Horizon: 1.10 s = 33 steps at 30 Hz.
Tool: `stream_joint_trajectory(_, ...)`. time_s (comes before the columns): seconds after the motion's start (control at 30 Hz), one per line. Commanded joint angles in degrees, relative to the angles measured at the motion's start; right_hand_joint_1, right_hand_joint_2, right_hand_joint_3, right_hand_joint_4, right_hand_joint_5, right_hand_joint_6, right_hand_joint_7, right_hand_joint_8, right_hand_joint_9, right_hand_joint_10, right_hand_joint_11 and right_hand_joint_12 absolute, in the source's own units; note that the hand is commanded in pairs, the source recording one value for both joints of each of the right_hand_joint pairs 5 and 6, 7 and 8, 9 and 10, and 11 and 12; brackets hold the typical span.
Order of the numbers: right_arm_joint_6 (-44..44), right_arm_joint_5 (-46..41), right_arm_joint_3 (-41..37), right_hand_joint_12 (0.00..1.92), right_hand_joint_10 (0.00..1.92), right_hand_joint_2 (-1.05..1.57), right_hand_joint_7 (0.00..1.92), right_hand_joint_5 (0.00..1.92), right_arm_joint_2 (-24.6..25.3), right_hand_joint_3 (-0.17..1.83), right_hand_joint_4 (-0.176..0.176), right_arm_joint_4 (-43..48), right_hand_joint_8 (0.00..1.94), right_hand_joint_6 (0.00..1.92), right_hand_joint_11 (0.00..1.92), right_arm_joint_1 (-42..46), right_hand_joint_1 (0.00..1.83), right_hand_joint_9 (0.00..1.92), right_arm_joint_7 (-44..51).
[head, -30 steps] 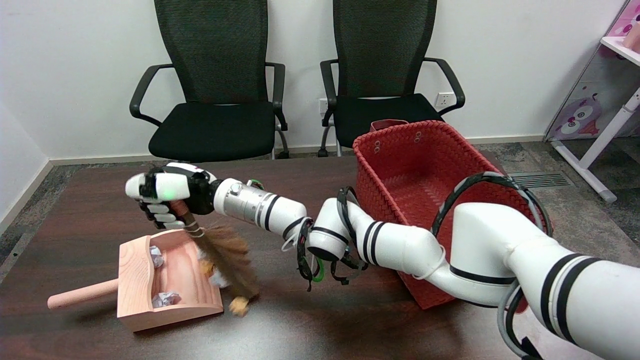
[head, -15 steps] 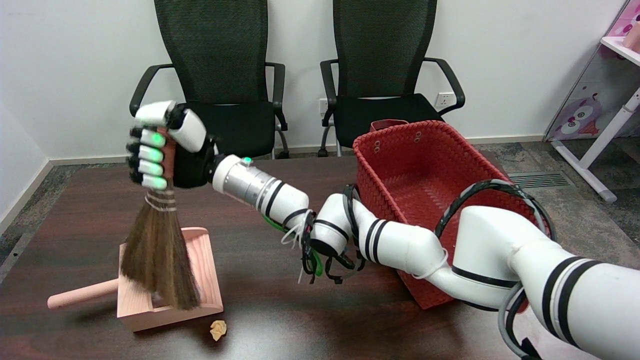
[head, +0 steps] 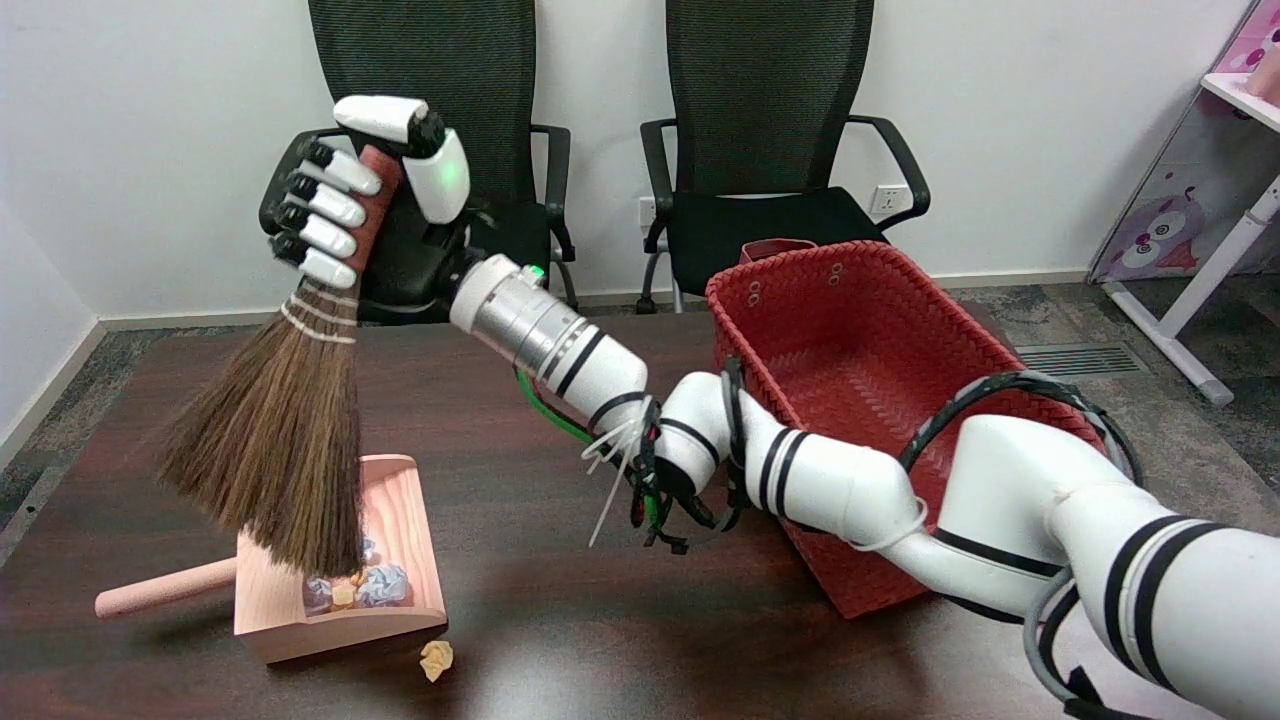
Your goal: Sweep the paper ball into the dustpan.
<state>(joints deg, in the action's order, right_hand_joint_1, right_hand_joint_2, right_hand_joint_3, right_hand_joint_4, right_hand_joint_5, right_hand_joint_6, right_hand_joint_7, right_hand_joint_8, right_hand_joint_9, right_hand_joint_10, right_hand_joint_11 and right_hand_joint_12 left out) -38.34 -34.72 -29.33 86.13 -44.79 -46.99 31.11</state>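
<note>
My right hand (head: 365, 205) is raised high over the table's left side and grips the handle of a brown straw broom (head: 275, 440). The bristles hang down and to the left, their tips just above the back of the pink wooden dustpan (head: 400, 525). Several crumpled paper balls (head: 375, 585) lie inside the pan, partly hidden by the bristles. One small tan paper ball (head: 436, 659) rests on the dark table just outside the pan's near right corner.
A red woven basket (head: 850, 330) stands on the table's right side, behind my right arm. The dustpan's handle (head: 160, 590) points left. Two black office chairs (head: 440, 190) are behind the table. A white and pink shelf (head: 1220, 200) is at the far right.
My right hand has risen from just above the dustpan to well over it, swinging the broom from a low sweep to hanging. The tan paper ball is still beside the pan.
</note>
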Motion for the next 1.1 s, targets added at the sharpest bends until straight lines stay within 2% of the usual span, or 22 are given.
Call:
stream_joint_trajectory(0.03,10.6,-1.1,-11.2,1.92,1.92,0.78,1.92,1.92,-13.2,1.36,0.013,-22.7,1.92,1.92,1.92,6.8,0.68,1.92,30.4)
stream_joint_trajectory(0.17,16.5,-1.7,-16.8,1.92,1.92,1.03,1.92,1.92,-14.7,1.36,0.025,-29.5,1.92,1.92,1.92,10.2,0.63,1.92,42.9)
stream_joint_trajectory(0.3,21.1,-5.3,-21.8,1.92,1.92,1.15,1.92,1.92,-15.7,1.37,0.031,-34.8,1.92,1.92,1.92,13.8,0.61,1.92,52.5)
stream_joint_trajectory(0.47,22.5,-8.9,-26.8,1.92,1.92,1.26,1.92,1.92,-16.8,1.36,0.038,-38.8,1.92,1.92,1.92,17.8,0.6,1.92,66.6)
stream_joint_trajectory(0.6,22.5,-11.8,-29.5,1.92,1.92,1.36,1.92,1.92,-17.5,1.39,0.046,-41.6,1.92,1.92,1.92,20.9,0.59,1.92,72.9)
stream_joint_trajectory(0.73,19.5,-18.3,-30.4,1.92,1.92,1.45,1.92,1.92,-18.5,1.43,0.054,-46.6,1.92,1.92,1.92,24.6,0.57,1.92,81.6)
stream_joint_trajectory(0.97,6.8,-36.5,-32.1,1.92,1.92,1.45,1.92,1.92,-21.0,1.48,0.058,-53.4,1.92,1.92,1.92,33.2,0.6,1.92,106.9)
stream_joint_trajectory(1.1,4.7,-40.6,-31.4,1.92,1.92,1.42,1.92,1.92,-25.9,1.45,0.05,-56.3,1.92,1.92,1.92,35.1,0.64,1.92,110.9)
